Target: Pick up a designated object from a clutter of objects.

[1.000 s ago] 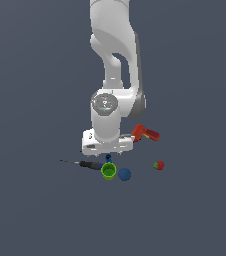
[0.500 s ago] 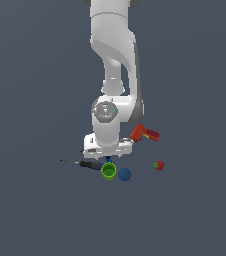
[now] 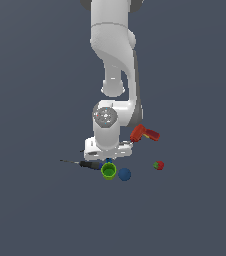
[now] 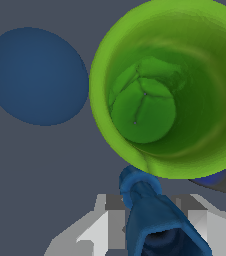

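Nearest the wrist camera, the blue spool [image 4: 152, 215] sits between the end effector [image 4: 150, 227] fingers, apparently clamped. Just beyond stands the green cup [image 4: 170, 87], the blue ball [image 4: 37, 75] beside it. Farther off lie the red drill [image 3: 144, 133] and strawberry [image 3: 158, 165].

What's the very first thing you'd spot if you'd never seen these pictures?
The big white robot arm towering over a tiny heap of things on the dark grey floor. Right below it sits a bright green open cup, with a round blue ball beside it. From the wrist view the cup fills the picture, and a small dark blue spool-shaped piece lies close to the camera.
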`<state>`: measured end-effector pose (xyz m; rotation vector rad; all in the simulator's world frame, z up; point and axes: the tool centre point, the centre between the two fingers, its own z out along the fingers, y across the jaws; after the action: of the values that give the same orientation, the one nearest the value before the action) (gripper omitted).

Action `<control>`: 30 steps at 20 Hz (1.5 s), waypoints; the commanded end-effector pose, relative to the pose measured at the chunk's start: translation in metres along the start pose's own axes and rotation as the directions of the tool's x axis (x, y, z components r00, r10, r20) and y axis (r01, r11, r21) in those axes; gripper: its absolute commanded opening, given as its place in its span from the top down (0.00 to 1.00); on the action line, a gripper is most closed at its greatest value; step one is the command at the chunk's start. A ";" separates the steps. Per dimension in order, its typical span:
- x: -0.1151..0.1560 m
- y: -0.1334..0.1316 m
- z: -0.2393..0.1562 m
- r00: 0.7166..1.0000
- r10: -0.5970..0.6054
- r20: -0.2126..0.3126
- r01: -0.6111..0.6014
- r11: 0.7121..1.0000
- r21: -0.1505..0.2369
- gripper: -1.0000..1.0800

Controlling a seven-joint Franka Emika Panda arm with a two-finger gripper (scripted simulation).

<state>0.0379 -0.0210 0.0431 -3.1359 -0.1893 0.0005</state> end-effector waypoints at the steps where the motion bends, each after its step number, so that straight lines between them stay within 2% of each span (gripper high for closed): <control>1: 0.000 0.000 0.000 1.000 0.000 0.000 0.000 1.000 0.000 1.00; 10: 0.000 0.000 -0.001 1.000 0.000 0.000 0.000 1.000 0.000 1.00; 16: -0.001 0.001 -0.017 1.000 0.000 0.000 0.000 1.000 0.000 1.00; 23: -0.003 0.003 -0.064 1.000 0.000 0.000 0.000 1.000 0.000 1.00; 30: -0.007 0.007 -0.137 1.000 0.000 0.000 0.000 1.000 0.000 1.00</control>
<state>0.0328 -0.0278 0.1621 -3.1358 -0.1895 0.0010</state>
